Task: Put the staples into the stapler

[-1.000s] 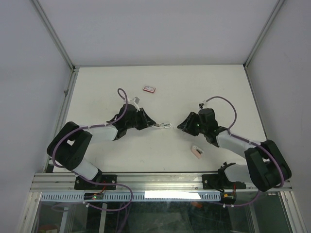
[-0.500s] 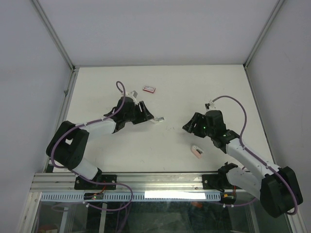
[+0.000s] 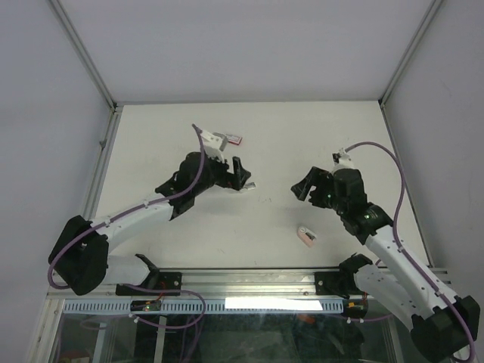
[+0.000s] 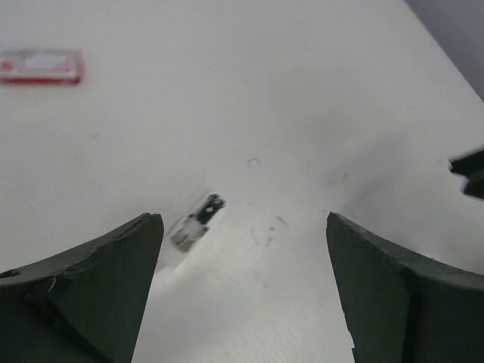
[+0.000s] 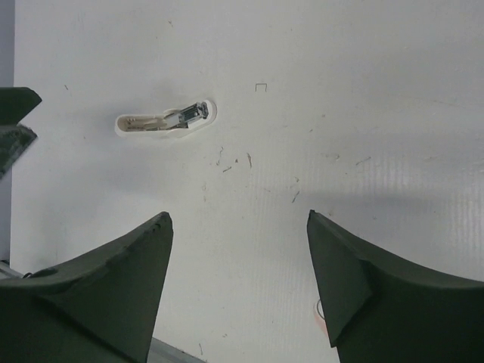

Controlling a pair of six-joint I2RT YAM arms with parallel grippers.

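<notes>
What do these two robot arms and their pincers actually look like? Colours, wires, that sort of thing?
Both the left arm and right arm have slim white tube-like segments joined by bulky black housings. A purple cable loops loosely along each. The left pincer and right pincer are black; close up, their two fingers are dark, broad wedges tapering toward the tips.
</notes>
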